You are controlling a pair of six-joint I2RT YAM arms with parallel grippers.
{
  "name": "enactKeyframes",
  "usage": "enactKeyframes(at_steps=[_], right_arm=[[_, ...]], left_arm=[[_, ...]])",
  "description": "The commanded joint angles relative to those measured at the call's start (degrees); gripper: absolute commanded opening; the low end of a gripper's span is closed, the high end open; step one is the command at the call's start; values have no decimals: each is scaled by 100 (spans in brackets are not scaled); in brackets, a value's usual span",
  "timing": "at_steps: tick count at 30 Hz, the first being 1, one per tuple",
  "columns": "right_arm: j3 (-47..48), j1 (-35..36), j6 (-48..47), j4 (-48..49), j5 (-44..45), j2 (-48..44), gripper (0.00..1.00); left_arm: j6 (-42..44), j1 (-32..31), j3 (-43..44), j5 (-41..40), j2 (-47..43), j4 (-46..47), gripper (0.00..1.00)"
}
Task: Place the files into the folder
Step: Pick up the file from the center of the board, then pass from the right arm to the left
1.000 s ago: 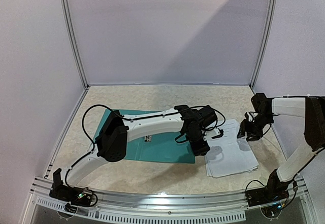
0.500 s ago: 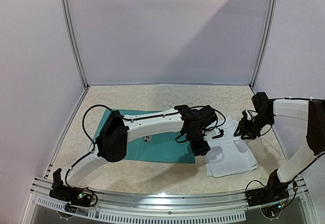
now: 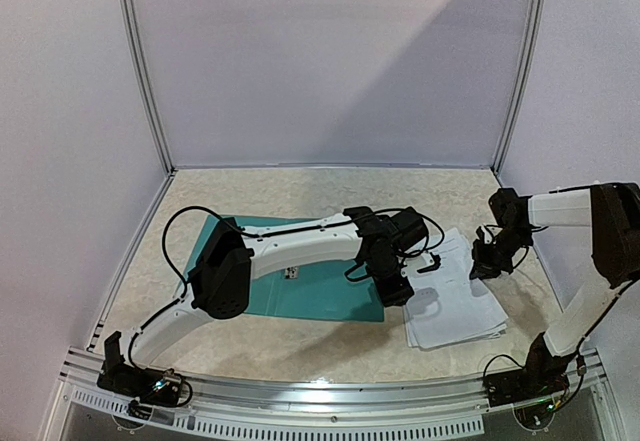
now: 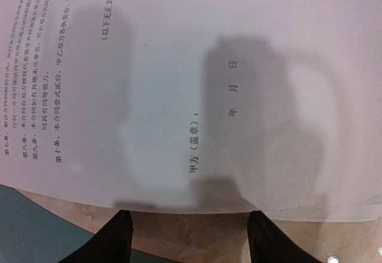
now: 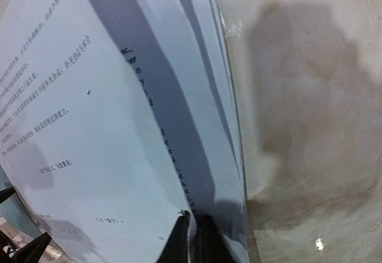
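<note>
The files are a stack of white printed sheets lying right of the teal folder, which lies flat on the table. My right gripper is at the stack's right edge; in the right wrist view it is shut on the raised edge of the upper sheets of the files, which curl up off the sheets beneath. My left gripper hovers over the stack's left edge. In the left wrist view it stands open, both fingertips just short of the files' edge, with a folder corner at lower left.
The beige table is walled by white panels at the back and both sides. The left arm's white link and black cable stretch across the folder. Bare tabletop lies right of the stack.
My right gripper closed from open onto the right edge of the files and shifted slightly left, and that edge has lifted. The left arm has stayed put.
</note>
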Motion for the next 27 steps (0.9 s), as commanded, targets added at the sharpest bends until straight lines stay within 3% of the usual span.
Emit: enactKeyframes(at_steps=[1,8,12,17,22,27], right_arm=[[114,30,-141,-127,74,92,1],[745,43,-355,-1046,54,-322,0],[1494,232,-511,-1821,-167,-788,0],[2844,1096,-593,-2736,-106,-1340,0],[4617,2342,-336,-3300,349,-1265,0],[6231,3645,-118,-3235,853,-388,0]], left_arm=[[57,-44,135,129,212,-110,67],[411,37,689,705,-124,-822,74],[640,278,641,1255,-1108,-1087,85],[888,767,53,1799,-2482,-1366,95],[828,1938,-1071,2209,-3882,-1481,98],[807,3461,-2269,2502,-5207,-1463,99]])
